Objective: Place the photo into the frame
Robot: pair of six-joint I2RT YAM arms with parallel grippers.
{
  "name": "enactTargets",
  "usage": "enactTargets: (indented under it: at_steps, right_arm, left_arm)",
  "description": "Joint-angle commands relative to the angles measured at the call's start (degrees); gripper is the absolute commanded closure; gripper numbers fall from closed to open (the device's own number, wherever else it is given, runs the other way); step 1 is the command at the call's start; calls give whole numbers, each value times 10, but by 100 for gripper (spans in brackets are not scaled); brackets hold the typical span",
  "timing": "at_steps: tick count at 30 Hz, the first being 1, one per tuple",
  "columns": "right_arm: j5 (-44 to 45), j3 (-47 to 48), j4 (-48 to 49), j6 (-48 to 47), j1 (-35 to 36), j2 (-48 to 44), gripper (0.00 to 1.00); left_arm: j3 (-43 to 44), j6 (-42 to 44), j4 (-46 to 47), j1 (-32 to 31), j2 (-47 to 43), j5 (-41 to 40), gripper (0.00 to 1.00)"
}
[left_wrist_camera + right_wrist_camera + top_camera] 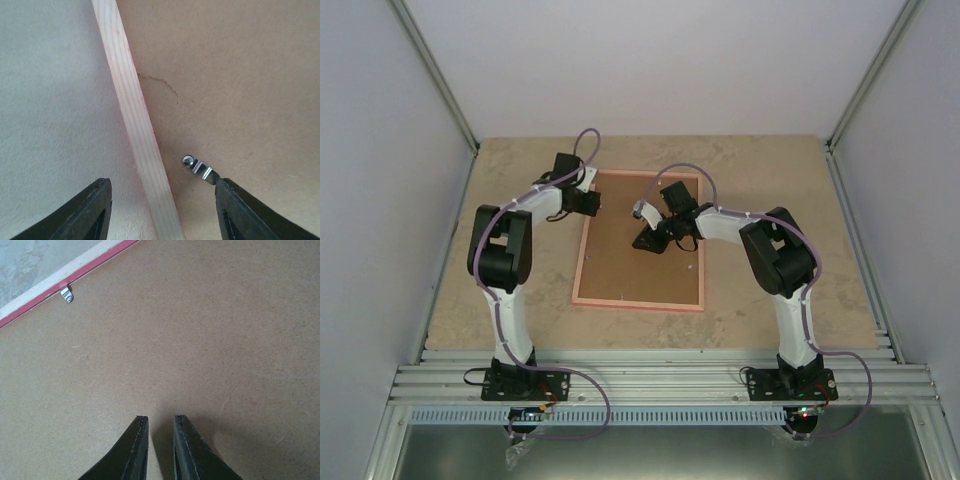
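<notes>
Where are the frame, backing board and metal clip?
frame [134, 115], left wrist view, middle of its pale wood rail.
backing board [200, 340], right wrist view, bare brown face.
metal clip [199, 167], left wrist view, its bent silver tab.

One camera sits high above and behind me and looks down on the whole table [770, 180]. My left wrist camera looks down very close at the edge of the frame [132, 120]. My right wrist camera looks close at the brown board [200, 340]. All three see that board.
</notes>
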Motion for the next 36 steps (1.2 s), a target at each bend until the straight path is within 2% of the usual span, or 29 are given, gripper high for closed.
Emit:
enactTargets:
  at_steps: [1, 4, 15, 18, 27, 36]
  right_arm:
    - [0, -9, 2, 1, 2, 9, 82]
    - [-2, -9, 2, 2, 2, 9, 82]
    - [-2, -9, 2, 2, 2, 12, 82]
    - [-2, -9, 2, 2, 2, 13, 82]
    - [0, -10, 3, 2, 3, 12, 83]
    - [0, -10, 2, 2, 2, 12, 83]
  left_arm:
    - [0, -28, 22, 8, -38, 47, 38]
    - [20, -41, 18, 6, -21, 55, 31]
    - [47, -21, -20, -5, 33, 14, 29]
    - [46, -12, -34, -5, 42, 6, 34]
    - [27, 13, -44, 0, 40, -13, 58]
    - [30, 35, -51, 7, 47, -2, 70]
